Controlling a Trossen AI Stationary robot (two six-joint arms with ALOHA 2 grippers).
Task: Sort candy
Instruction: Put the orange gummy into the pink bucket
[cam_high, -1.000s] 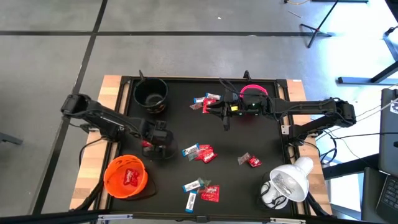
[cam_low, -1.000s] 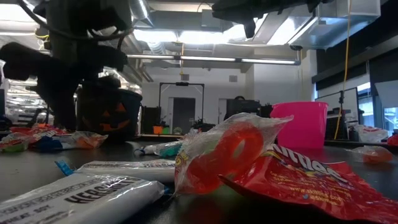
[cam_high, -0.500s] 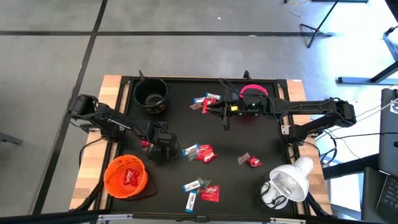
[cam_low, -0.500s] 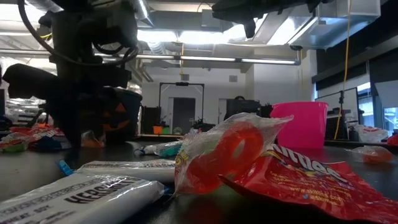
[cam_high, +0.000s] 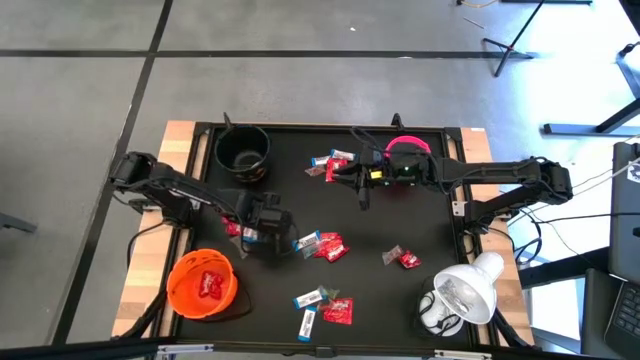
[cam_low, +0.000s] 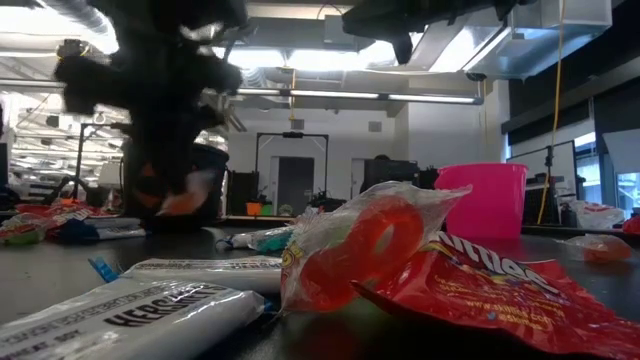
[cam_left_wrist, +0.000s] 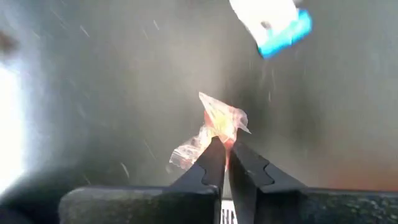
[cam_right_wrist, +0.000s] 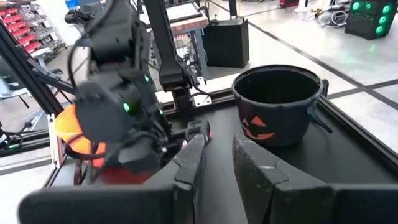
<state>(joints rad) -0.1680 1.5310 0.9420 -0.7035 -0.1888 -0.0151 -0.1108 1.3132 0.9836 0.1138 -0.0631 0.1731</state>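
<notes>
Clear-wrapped red candy (cam_left_wrist: 221, 121) sits pinched in the left gripper (cam_left_wrist: 225, 163) — plain only in the left wrist view; from above, the arm hides it. Right gripper (cam_right_wrist: 217, 157) waits narrowly parted over the worktop (cam_high: 380, 215).

Dark jointed arms, green LEDs, black pincer fingers (cam_left_wrist: 214, 165).

This is a robotics lab or workshop. A bare grey concrete floor (cam_high: 300, 80) with dark seams surrounds the black surface (cam_high: 400, 300), which sits in a wood-and-metal frame. Tripod legs (cam_high: 515, 40) stand nearby. Overhead run exposed ducts (cam_low: 520, 40) and strip lights (cam_low: 400, 97), with equipment racks (cam_right_wrist: 25, 25) along the walls.
</notes>
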